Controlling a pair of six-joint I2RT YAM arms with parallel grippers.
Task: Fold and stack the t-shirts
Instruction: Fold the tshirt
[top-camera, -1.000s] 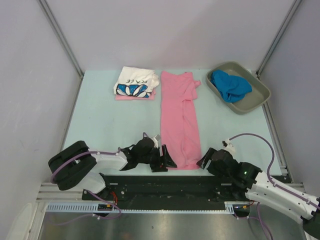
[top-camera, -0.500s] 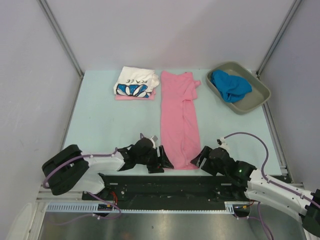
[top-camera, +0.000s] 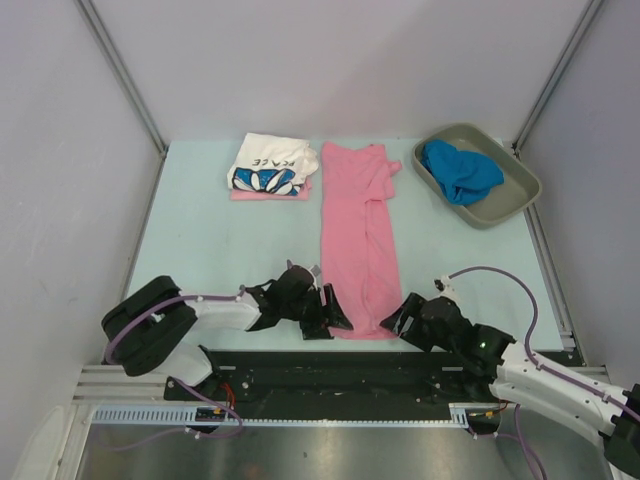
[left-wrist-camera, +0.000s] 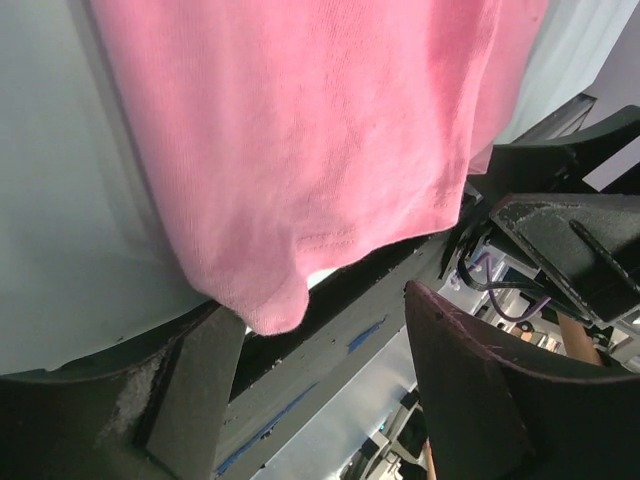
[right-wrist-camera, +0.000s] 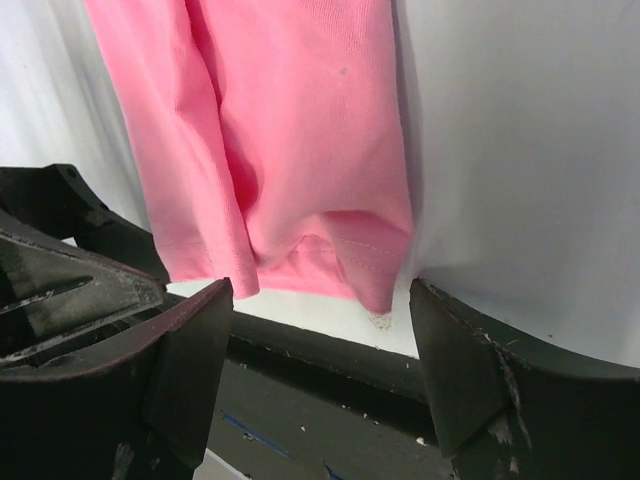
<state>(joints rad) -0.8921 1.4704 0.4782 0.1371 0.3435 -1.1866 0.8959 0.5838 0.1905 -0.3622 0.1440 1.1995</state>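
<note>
A long pink t-shirt (top-camera: 358, 240), folded lengthwise, lies flat down the middle of the table, its hem at the near edge. My left gripper (top-camera: 335, 312) stands open at the hem's near-left corner; in the left wrist view that corner (left-wrist-camera: 265, 305) hangs just above the gap between the fingers (left-wrist-camera: 200, 380). My right gripper (top-camera: 397, 320) is open at the near-right corner, and the hem (right-wrist-camera: 345, 265) lies in front of its open jaws. A folded white printed t-shirt (top-camera: 270, 163) rests on a folded pink one (top-camera: 262, 195) at the back left. A blue t-shirt (top-camera: 458, 170) lies crumpled in the tray.
The grey-olive tray (top-camera: 510, 200) sits at the back right corner. A black rail (top-camera: 330, 365) runs along the table's near edge just on the near side of both grippers. Metal posts rise at the back left and back right.
Both grippers have crept inward toward the pink shirt's near corners, the right one more than the left. The shirts have not moved.
</note>
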